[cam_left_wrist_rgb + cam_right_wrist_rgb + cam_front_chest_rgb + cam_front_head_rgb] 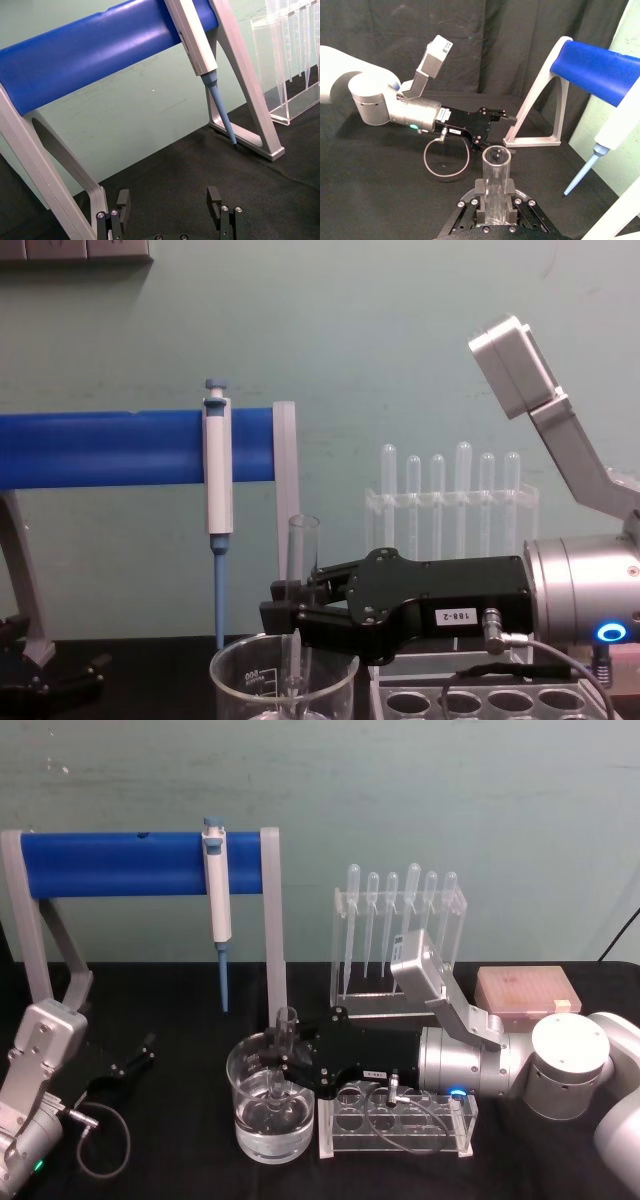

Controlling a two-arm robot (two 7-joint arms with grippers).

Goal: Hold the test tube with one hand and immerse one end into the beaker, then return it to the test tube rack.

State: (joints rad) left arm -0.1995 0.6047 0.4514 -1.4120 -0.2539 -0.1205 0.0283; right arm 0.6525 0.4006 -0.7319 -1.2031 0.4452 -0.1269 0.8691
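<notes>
The clear test tube (pixel 287 1025) stands upright with my right gripper (pixel 288 1060) shut on its middle. In the chest view the test tube (pixel 303 540) rises above the gripper (pixel 285 612), and its lower end reaches down inside the beaker (pixel 240 680). The wide glass beaker (pixel 250 1125) holds clear liquid at the table's front centre. The right wrist view looks along the test tube (pixel 496 175), clamped by the right gripper (pixel 495 212). My left gripper (pixel 135 1060) rests open at the far left, its fingers spread in the left wrist view (pixel 169 202).
A blue bar stand (pixel 140 863) with a blue-and-white pipettor (pixel 217 890) hanging from it stands at the back left. A rack of plastic pipettes (pixel 400 920) is behind the right arm. A clear tube rack (pixel 395 1125) sits just right of the beaker. A pink box (pixel 525 992) lies at the back right.
</notes>
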